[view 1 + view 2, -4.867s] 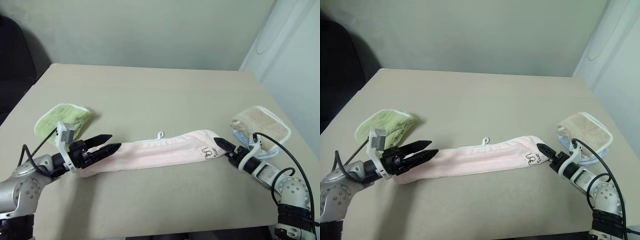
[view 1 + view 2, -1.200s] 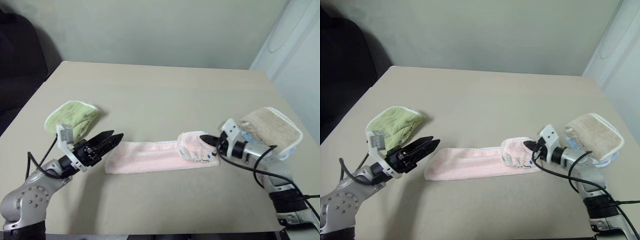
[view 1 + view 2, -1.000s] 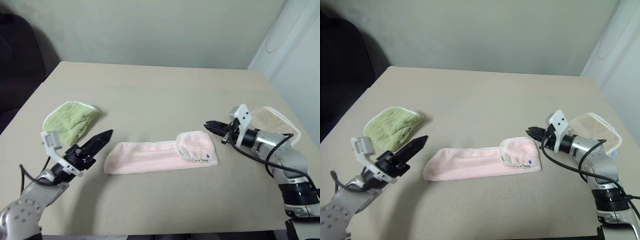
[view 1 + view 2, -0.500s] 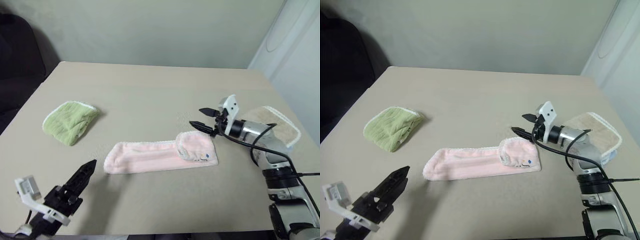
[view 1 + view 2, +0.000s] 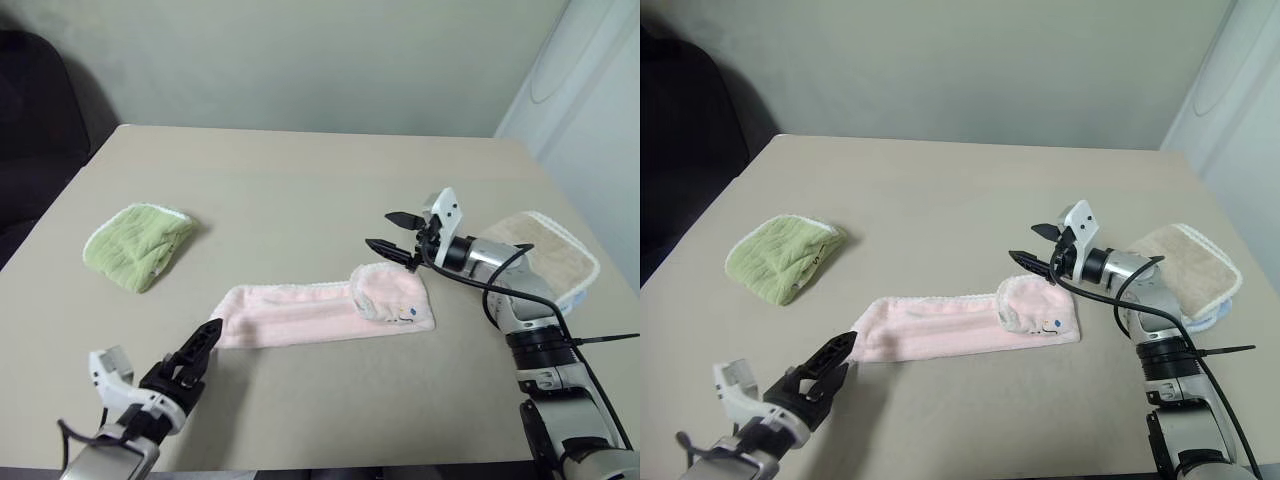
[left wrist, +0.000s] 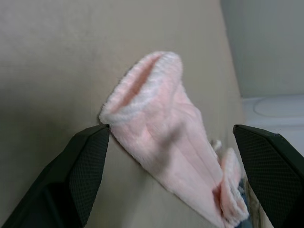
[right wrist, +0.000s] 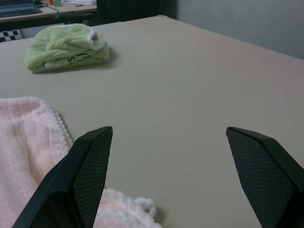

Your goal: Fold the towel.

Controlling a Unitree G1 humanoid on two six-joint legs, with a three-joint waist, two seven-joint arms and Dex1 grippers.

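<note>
The towel lies as a long pink strip a little toward the near edge of the table, roughly midway between its side edges, with the end nearer the right edge already turned back over itself in a small loose flap. That flap worries me: it sits puffed up, not pressed flat, so if I drag the strip from the other end it may well roll open again. The other risk is at my left gripper. Its tip is right at the towel's open end, low to the table, and if I close from here I could pinch only one layer, or push the cloth ahead of me and bunch it.

My left gripper stands wide open with nothing in it, the towel's end between its fingers in the wrist view. My right gripper is also spread wide and empty, hovering just beyond the folded flap, toward the far edge, not touching it.
</note>
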